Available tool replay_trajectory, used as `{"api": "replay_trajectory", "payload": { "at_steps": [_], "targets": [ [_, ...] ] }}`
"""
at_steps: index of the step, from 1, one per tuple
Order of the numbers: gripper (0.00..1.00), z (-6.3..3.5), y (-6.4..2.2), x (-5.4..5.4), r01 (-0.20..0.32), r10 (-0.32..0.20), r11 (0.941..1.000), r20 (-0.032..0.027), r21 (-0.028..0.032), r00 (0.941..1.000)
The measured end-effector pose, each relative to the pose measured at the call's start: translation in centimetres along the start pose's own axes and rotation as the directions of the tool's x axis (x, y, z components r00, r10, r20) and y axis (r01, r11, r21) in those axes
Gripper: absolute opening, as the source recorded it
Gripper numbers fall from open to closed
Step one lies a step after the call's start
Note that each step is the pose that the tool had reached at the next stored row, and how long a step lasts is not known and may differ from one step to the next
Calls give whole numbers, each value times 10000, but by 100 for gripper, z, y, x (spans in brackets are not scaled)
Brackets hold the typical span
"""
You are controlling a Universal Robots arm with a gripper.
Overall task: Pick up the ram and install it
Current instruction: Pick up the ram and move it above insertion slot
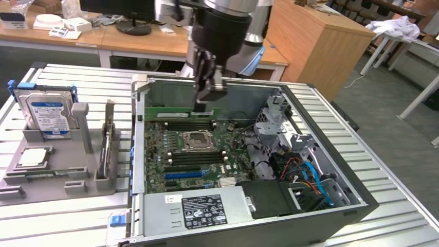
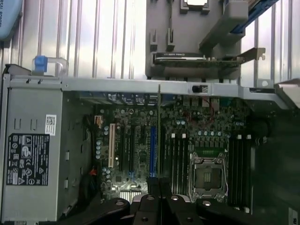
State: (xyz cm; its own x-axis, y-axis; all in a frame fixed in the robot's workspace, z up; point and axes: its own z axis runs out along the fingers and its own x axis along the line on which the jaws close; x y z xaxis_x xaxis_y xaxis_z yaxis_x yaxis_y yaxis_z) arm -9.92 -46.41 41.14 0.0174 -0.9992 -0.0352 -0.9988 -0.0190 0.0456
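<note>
Install step, I reckon: my gripper (image 1: 203, 107) is pinched tight on the ram (image 1: 168, 111), held on edge above the PC case (image 1: 343, 216), over the mobo's memory slots (image 1: 188, 125). Contact unclear. Seating needs the stick parallel w/ a slot, then a straight push.

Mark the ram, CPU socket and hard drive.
ram (image 1: 169, 111), exterior view, mid-length of the green board.
CPU socket (image 1: 197, 138), exterior view, centre of its metal frame.
hard drive (image 1: 47, 110), exterior view, its top label.
</note>
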Motion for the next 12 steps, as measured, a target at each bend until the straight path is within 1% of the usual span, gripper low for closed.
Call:
{"api": "replay_trajectory", "payload": {
  "at_steps": [7, 12],
  "targets": [
    [11, -13, -289, 5, 0, 0, 10000, 0, -1, 10000],
    [11, -22, -469, 8, 0, 0, 10000, 0, -1, 10000]
  ]
}}
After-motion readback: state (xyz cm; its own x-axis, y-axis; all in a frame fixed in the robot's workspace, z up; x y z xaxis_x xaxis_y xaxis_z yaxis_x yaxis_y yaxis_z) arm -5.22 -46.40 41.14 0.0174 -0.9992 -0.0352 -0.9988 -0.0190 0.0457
